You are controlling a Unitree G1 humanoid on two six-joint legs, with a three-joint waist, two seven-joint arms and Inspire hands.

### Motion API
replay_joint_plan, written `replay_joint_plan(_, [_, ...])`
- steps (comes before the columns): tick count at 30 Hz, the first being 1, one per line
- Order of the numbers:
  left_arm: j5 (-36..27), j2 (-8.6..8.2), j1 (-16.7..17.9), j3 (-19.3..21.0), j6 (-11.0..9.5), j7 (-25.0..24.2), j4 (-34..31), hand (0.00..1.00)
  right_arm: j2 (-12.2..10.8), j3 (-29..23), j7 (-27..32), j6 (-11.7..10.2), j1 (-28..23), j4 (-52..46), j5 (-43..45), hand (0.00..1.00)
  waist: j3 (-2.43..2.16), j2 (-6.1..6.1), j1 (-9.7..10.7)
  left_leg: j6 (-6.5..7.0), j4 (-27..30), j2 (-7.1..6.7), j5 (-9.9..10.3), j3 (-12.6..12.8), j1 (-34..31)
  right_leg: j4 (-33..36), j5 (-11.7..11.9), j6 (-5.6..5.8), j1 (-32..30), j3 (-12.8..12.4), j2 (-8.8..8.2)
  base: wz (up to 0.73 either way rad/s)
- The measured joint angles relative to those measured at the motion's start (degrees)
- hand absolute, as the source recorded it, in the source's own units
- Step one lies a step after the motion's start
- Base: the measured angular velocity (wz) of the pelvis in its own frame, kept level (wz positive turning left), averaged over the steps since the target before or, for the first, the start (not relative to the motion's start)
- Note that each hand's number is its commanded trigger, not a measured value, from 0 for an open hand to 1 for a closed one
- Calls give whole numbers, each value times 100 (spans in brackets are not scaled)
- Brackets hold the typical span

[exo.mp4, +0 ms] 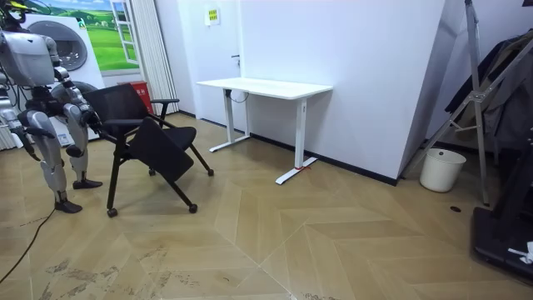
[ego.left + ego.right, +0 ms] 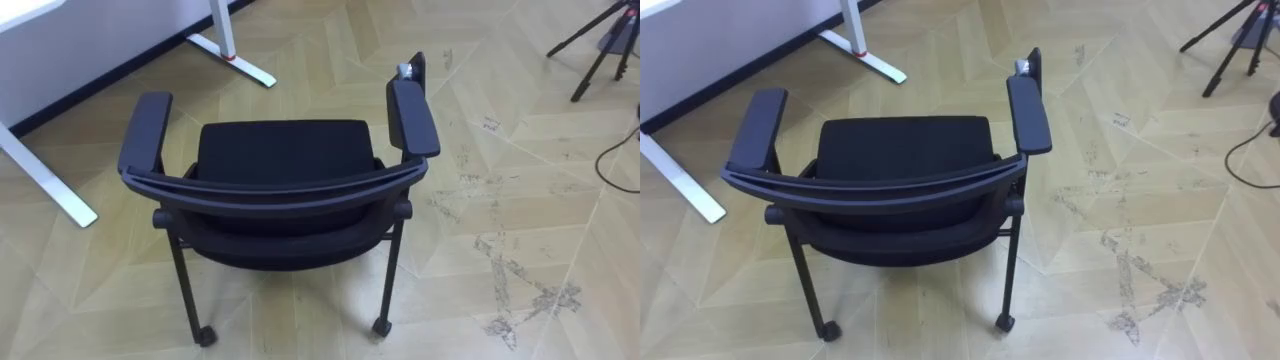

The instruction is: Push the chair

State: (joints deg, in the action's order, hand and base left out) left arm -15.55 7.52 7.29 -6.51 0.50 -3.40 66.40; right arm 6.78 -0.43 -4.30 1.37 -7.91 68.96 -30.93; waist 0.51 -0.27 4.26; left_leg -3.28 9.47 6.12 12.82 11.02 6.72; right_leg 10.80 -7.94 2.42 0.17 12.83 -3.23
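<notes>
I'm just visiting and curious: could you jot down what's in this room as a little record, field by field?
Main thing: black chair with armrests, on small wheels
Chair's state: upright on the wooden floor, nothing on its seat
Robot: stands just behind the chair's back, looking down on it
Ahead, to the robot's left: white desk by the white wall
Also around: white bucket, tripod legs
Floor marks: dark grey scuffs on the chair's right

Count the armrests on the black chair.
2. The left armrest is on the chair side nearest the white desk foot; the right armrest is on the side toward the scuffed floor. None seems hidden.
</notes>
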Motion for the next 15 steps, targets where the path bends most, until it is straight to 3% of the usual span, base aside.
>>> replay_joint_plan(15, [-48, -7, 24, 7, 4, 288, -1, 0, -32, -129, 340, 3, -11, -31, 132, 0, -7, -12, 55, 0, -8, -5, 0, -19, -8, -2, -7, -1, 14, -30, 0, 1])
